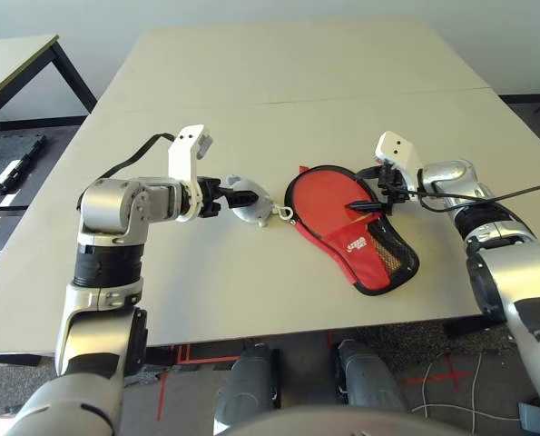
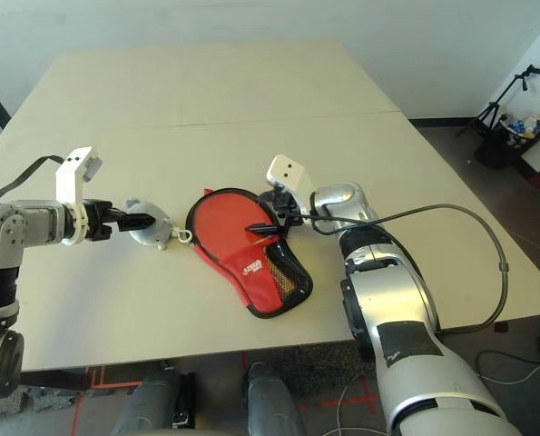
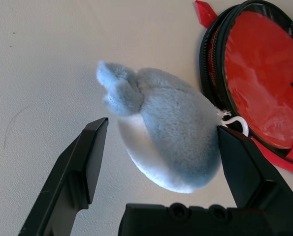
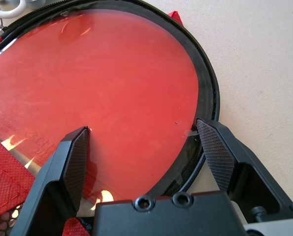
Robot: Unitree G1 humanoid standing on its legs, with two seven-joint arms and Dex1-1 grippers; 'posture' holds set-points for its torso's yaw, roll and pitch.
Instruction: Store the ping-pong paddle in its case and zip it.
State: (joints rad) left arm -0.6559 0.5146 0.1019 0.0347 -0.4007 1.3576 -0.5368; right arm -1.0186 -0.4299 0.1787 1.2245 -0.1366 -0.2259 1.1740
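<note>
A big tan table [image 1: 251, 82] holds a red case [image 1: 371, 254] near the robot's right side. The case lies flat and open, with a black zipper edge going round it and a black net pocket at the end nearest the robot. The red ping-pong paddle [image 4: 102, 98] sits inside the round part of the case, its shiny red face looking up. Its handle is hidden under the red flap, so I cannot see it. The right gripper [image 4: 144, 147] is low over the paddle's face by the right edge of the case. Its two black fingers [image 4: 215, 152] stand wide apart, one above the red face and one right at the zipper rim, and they hold nothing. Just beside the case, on its left, lies a small fluffy grey plush toy with a white string loop [image 3: 235, 123] that reaches the case's edge. The left gripper [image 3: 161, 162] points at the toy with its fingers wide apart, one on each side of it, not squeezing it.
</note>
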